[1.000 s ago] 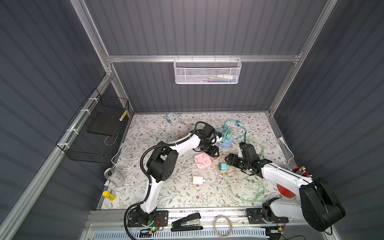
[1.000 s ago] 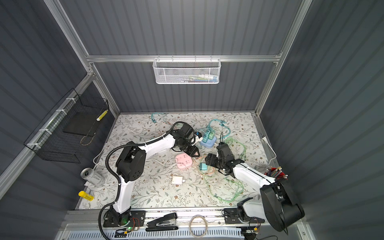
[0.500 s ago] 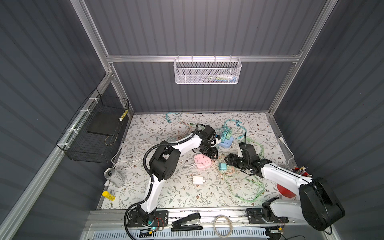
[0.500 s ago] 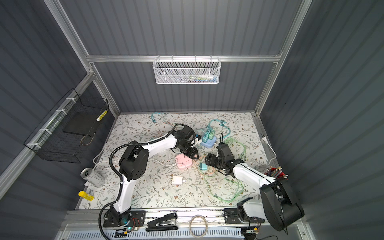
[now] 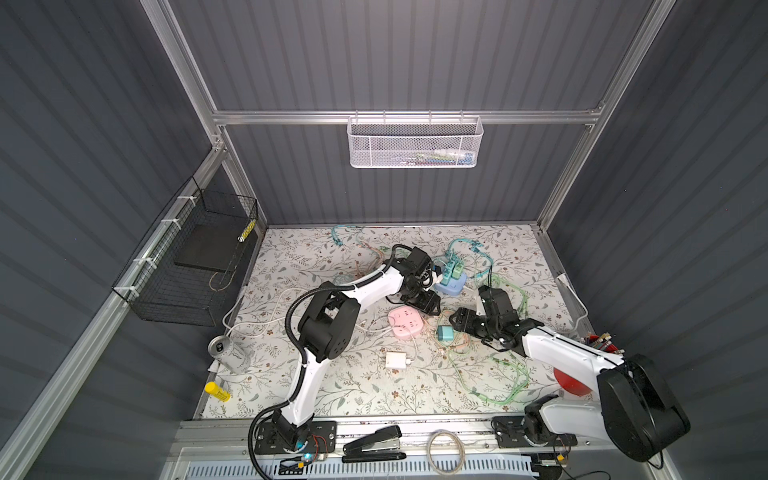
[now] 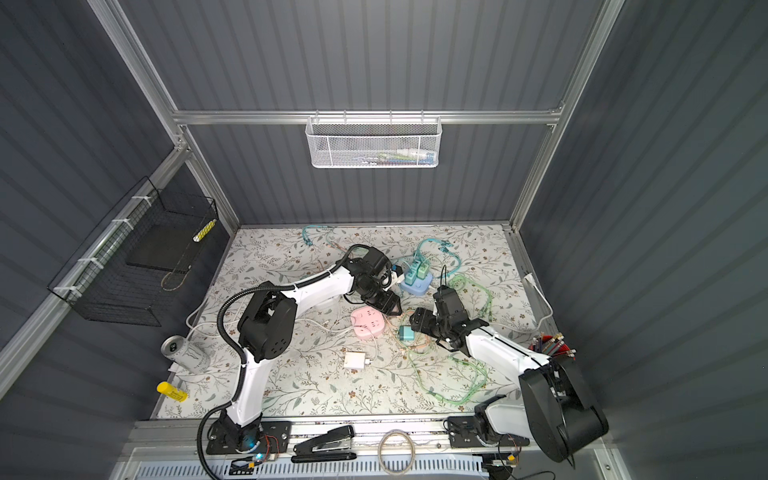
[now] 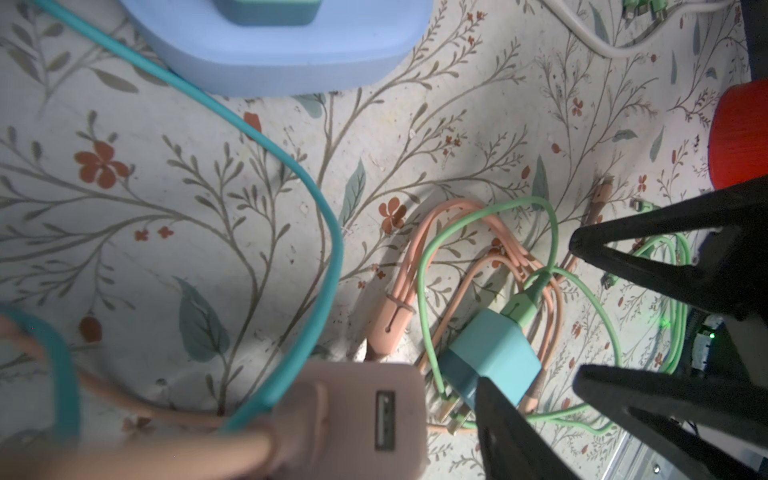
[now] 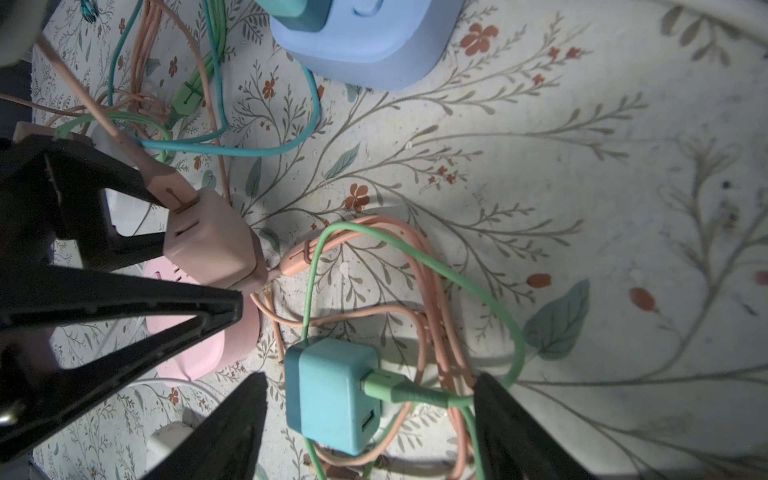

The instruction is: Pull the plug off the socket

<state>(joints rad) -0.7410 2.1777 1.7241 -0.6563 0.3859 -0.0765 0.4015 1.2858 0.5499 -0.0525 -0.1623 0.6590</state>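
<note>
My left tool (image 8: 203,272) has its fingers (image 8: 124,307) on either side of the beige plug (image 8: 212,237), which tilts over the pink socket (image 8: 199,353); whether they pinch it or only flank it I cannot tell from this angle. My right tool (image 8: 370,380) stands open just short of the teal charger (image 8: 328,395) lying on the surface (image 8: 540,187), a green cable (image 8: 390,384) plugged into it
</note>
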